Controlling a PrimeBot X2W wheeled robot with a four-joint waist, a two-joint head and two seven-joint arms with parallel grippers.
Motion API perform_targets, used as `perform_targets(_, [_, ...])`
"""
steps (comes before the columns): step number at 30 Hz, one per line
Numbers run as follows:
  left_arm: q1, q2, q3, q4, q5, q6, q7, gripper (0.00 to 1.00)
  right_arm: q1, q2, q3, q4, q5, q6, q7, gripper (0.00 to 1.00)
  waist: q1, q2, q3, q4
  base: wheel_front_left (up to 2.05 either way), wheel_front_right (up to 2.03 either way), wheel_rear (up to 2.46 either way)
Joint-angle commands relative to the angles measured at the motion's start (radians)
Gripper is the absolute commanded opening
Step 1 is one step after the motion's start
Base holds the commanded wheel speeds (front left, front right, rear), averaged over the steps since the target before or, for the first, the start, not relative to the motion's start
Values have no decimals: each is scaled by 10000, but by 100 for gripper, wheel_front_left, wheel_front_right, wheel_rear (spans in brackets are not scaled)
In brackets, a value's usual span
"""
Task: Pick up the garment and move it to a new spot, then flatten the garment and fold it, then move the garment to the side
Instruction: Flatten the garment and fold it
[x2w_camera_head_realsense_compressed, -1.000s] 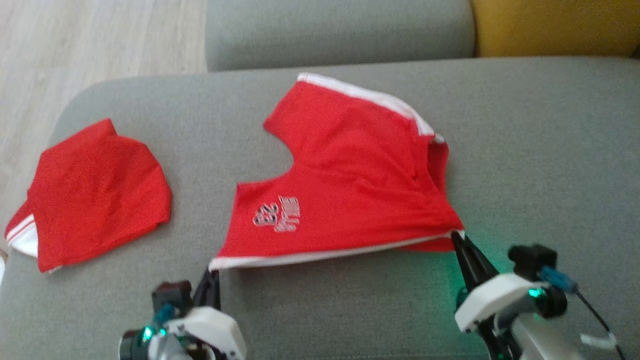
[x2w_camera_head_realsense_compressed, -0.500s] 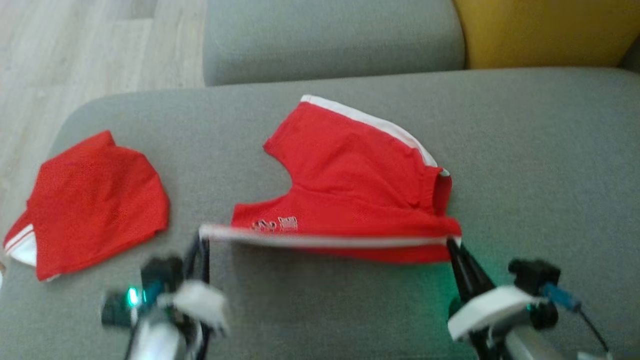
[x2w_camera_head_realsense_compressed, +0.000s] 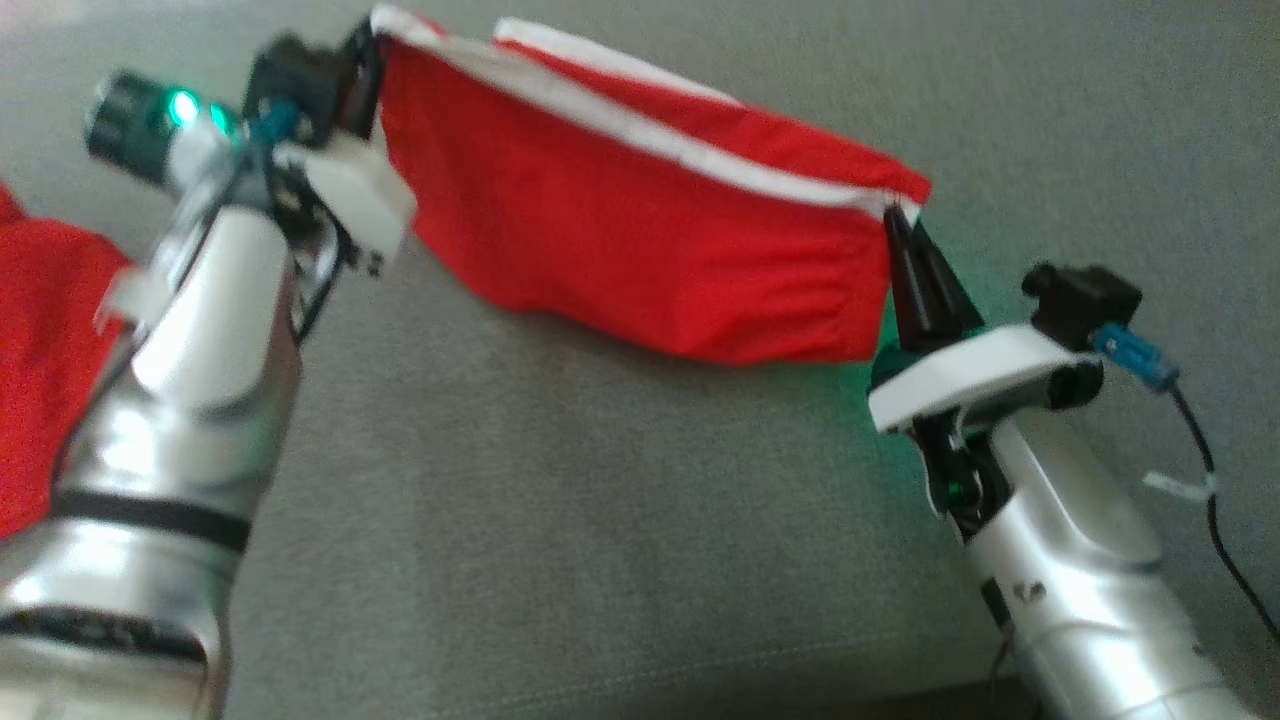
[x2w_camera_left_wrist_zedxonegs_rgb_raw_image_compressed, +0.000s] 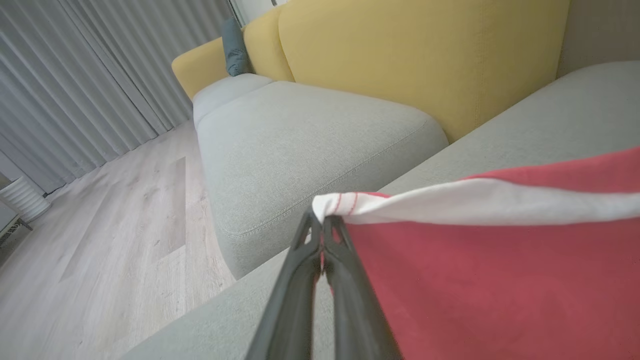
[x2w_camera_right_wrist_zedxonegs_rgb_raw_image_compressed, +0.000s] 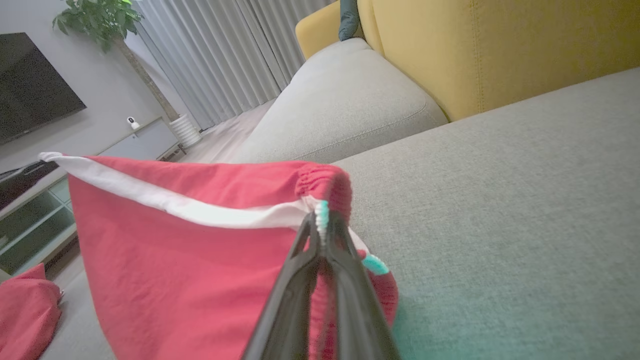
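Observation:
A red garment with a white stripe along its upper edge hangs stretched above the grey sofa seat, held up by two corners. My left gripper is shut on the left corner, where the white hem bunches at my fingertips. My right gripper is shut on the right corner, pinching the gathered red cloth and white edge. The garment sags between the two grippers and its lower part is on the cushion.
A second red garment lies on the seat at the left, also seen in the right wrist view. A grey cushion and yellow backrest stand beyond. Wood floor lies past the sofa's left edge.
Both grippers have lifted the garment's near edge off the seat and carried it up and away, so it now hangs doubled. The head camera has tilted down and closer.

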Motion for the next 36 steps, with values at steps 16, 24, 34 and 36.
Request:
perform_targets(16, [-3240,530,-452,2769,262,248,-379,0,-1392,286,849,-535,1252,63,-94,0,-2,0,2375,-1657,0,0,0])
perform_targets(24, [-3563,329,-514,3725,262,999,-607,100,-1383,287,726,-1070,747,63,-95,100,-2,0,2490,-1718,0,0,0])
perform_targets(34, [-1881,-441,426,3860,-1108,1606,-896,100,-251,288,-800,-1490,-636,63,-95,100,-2,0,1633,-1401,0,0,0])
perform_targets(36, [-1467,-565,544,3768,-1340,1502,-899,100,18,288,-1159,-1498,-925,63,-95,100,-2,0,1537,-1344,0,0,0])
